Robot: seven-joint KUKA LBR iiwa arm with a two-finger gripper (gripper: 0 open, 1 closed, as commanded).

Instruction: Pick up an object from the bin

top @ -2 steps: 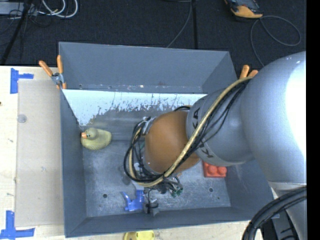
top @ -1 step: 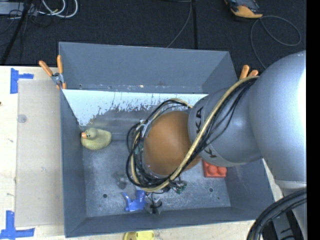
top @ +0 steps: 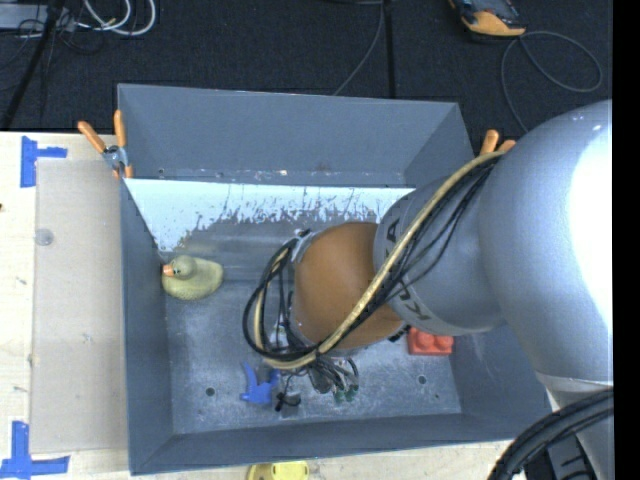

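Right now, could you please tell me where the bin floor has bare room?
Bare floor lies in the front-left corner, below the yellow duck and left of the blue piece. It is crowded under the arm, beside the red block.

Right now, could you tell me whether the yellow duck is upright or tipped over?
Upright, it seems: the yellow duck sits on its base, head on top.

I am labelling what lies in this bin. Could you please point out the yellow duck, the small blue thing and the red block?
Yellow duck [top: 192, 279]: camera view, on the middle of its body.
Blue thing [top: 257, 389]: camera view, on its middle.
Red block [top: 431, 344]: camera view, on its visible top face.
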